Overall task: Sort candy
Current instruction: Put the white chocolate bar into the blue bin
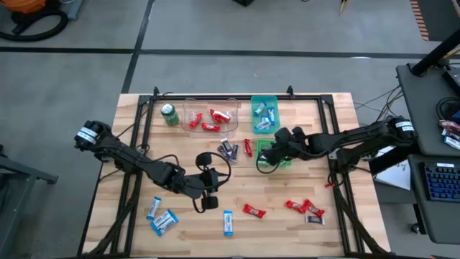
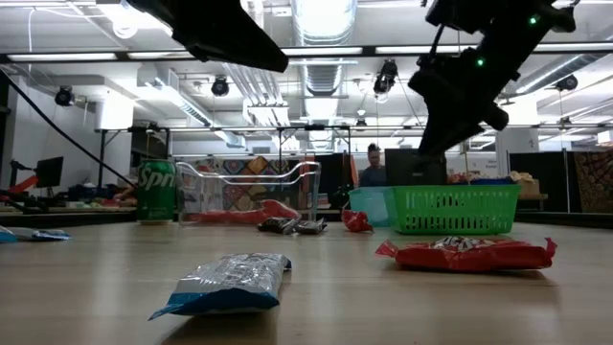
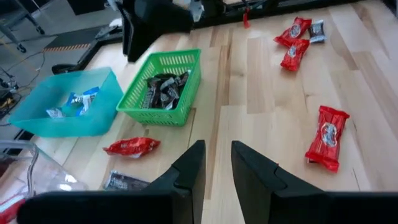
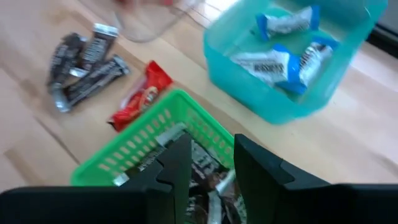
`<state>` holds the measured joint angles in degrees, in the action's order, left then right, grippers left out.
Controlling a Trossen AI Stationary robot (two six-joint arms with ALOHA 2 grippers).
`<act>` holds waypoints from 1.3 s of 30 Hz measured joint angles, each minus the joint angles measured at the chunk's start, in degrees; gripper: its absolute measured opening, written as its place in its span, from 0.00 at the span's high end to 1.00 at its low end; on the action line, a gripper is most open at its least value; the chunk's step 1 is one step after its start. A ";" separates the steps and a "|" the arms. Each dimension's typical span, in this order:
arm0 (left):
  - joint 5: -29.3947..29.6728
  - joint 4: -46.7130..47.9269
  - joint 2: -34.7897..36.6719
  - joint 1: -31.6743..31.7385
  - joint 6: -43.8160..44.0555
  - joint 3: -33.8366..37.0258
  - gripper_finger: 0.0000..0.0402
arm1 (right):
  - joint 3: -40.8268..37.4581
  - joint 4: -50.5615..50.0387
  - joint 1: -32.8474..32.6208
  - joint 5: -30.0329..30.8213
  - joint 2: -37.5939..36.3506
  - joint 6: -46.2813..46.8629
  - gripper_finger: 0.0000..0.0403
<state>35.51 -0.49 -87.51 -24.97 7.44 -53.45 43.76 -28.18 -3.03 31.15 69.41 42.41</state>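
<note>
The right gripper (image 4: 208, 171) hovers over the green basket (image 4: 134, 149) of dark bars (image 3: 163, 88), fingers slightly parted, gripping nothing. The left gripper (image 3: 214, 171) stands narrowly parted, empty; a red bar (image 3: 328, 137) nearby lies lengthwise along the boards

Wrapped candy (image 1: 253, 211) scattered on table (some binned)

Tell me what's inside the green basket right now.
The green basket holds a pile of dark brown and silver candy bars. The right gripper hangs just above it, covering part of the pile, so the count is unclear.
</note>
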 joint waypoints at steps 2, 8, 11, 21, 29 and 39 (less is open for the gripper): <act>-0.03 2.12 0.15 0.00 1.53 -0.08 0.85 | 1.00 0.02 -0.49 -0.08 0.00 -1.68 0.73; -2.13 15.64 0.23 0.00 10.39 -2.63 0.85 | 4.12 0.18 -3.00 -0.10 -0.02 -5.27 0.73; -6.59 26.32 0.23 0.00 18.23 -4.86 0.85 | 5.30 0.20 -4.77 -0.10 -0.02 -6.02 0.73; -19.14 60.51 0.29 0.22 40.15 -8.89 0.87 | 6.34 0.66 -8.49 0.43 -0.02 -7.11 0.73; -26.33 64.18 0.29 0.35 19.64 -3.21 0.90 | 6.34 1.12 -8.50 0.47 -0.02 -8.01 0.73; -27.38 61.82 0.18 4.64 21.16 6.73 0.91 | 6.32 1.94 -8.72 0.51 -0.02 -9.65 0.73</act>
<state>8.12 61.33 -87.33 -20.33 28.61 -46.72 50.09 -26.24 -11.75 31.66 69.38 32.75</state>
